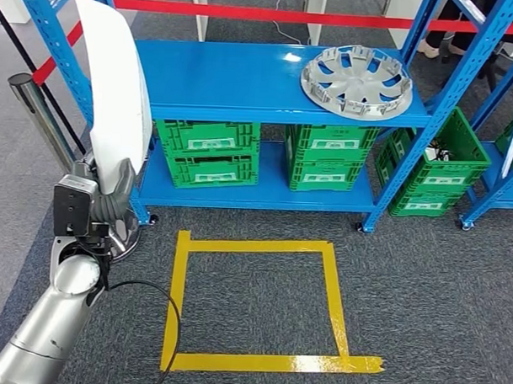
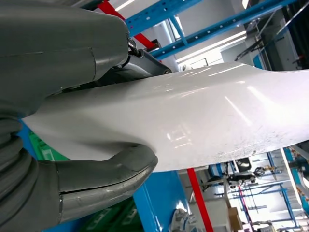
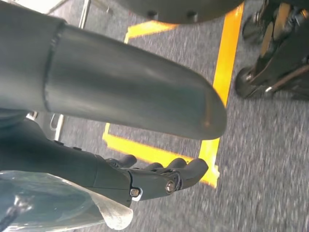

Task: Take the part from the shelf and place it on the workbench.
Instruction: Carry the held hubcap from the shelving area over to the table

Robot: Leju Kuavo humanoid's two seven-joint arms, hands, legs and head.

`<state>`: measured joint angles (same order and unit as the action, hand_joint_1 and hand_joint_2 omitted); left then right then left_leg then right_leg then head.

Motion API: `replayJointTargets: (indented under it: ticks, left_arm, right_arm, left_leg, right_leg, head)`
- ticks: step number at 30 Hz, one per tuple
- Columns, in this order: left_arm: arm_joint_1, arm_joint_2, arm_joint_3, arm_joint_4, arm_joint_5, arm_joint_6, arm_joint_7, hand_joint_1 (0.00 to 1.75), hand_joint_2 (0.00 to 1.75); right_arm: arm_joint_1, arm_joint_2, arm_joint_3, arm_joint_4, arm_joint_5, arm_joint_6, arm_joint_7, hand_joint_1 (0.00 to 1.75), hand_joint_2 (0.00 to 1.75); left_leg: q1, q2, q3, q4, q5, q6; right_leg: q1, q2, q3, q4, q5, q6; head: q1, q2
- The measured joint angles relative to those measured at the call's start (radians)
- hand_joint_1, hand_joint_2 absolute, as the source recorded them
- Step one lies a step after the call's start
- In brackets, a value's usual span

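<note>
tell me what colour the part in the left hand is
White and glossy part, best in the left wrist view.

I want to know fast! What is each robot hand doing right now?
Left hand: holding the white curved part.
Right hand: holding nothing, fingers apart, so open.

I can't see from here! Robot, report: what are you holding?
Left robot hand gripping curved glossy white panel, held upright. Right robot hand empty, fingers apart. Nothing blocking.
</note>
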<state>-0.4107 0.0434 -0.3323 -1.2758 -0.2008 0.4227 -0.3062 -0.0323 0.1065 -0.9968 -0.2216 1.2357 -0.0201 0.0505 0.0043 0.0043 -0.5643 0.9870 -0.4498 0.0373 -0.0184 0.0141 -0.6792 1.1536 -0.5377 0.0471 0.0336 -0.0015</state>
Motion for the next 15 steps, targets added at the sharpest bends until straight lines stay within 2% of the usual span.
replayJointTargets:
  ticks: [1,3,7,8,9,12,14,15]
  left_arm:
    - [0.001,0.0,0.0,0.0,0.001,0.0,0.0,1.75,1.75]
    - [0.003,0.0,0.0,0.0,0.001,0.0,0.0,1.75,1.75]
    - [0.004,0.0,0.0,0.001,0.001,0.0,0.0,1.75,1.75]
    - [0.005,0.0,0.0,0.001,0.001,0.0,0.0,1.75,1.75]
    - [0.005,0.0,0.0,0.001,0.001,0.0,0.0,1.75,1.75]
    - [0.005,0.0,0.001,0.001,0.001,0.001,-0.001,1.75,1.75]
    - [0.004,0.0,0.001,0.001,0.001,0.001,-0.002,1.75,1.75]
    - [0.003,0.001,0.002,0.001,0.001,0.001,-0.002,1.75,1.75]
  right_arm:
    - [0.0,0.0,0.0,0.0,0.0,0.001,0.0,0.0,0.0]
    - [0.001,0.0,0.0,0.0,0.0,0.003,0.001,0.0,0.0]
    - [0.001,0.0,0.0,0.0,0.0,0.003,0.001,0.0,0.0]
    - [0.001,-0.001,0.0,0.0,0.0,0.003,0.001,0.0,0.0]
    - [0.0,-0.002,0.0,0.0,0.0,0.003,0.001,0.0,0.0]
    - [-0.002,-0.006,0.0,0.0,0.0,0.003,0.001,0.0,0.0]
    - [-0.001,-0.006,0.0,0.0,-0.002,0.003,0.0,0.0,0.0]
    - [-0.001,-0.006,-0.001,0.0,-0.004,0.002,-0.002,0.0,0.0]
  left_leg:
    - [-0.001,0.006,-0.003,0.001,0.001,0.001]
    - [-0.003,0.015,-0.006,0.002,0.001,0.002]
    - [-0.004,0.019,-0.007,0.002,0.001,0.002]
    - [-0.004,0.021,-0.007,0.003,0.001,0.002]
    - [-0.005,0.027,-0.007,0.005,0.001,0.0]
    - [-0.013,0.052,-0.011,0.015,0.0,-0.016]
    - [-0.013,0.049,-0.015,0.025,-0.01,-0.03]
    - [-0.011,0.039,-0.025,0.051,-0.03,-0.037]
  right_leg:
    - [-0.001,-0.003,-0.029,0.066,-0.027,0.003]
    - [-0.001,-0.006,-0.065,0.148,-0.055,0.007]
    - [-0.001,-0.006,-0.065,0.152,-0.048,0.008]
    - [-0.001,-0.006,-0.058,0.141,-0.04,0.008]
    - [0.001,-0.022,-0.015,0.064,-0.012,0.006]
    - [0.008,-0.051,0.102,-0.151,0.064,-0.018]
    - [0.005,-0.036,0.102,-0.154,0.071,-0.033]
    - [0.003,-0.03,0.101,-0.156,0.074,-0.039]
  head:
    - [0.001,0.0]
    - [0.001,0.0]
    - [0.001,0.0]
    - [0.001,0.0]
    - [0.0,0.0]
    - [0.0,0.0]
    - [-0.001,0.0]
    - [-0.002,0.0]
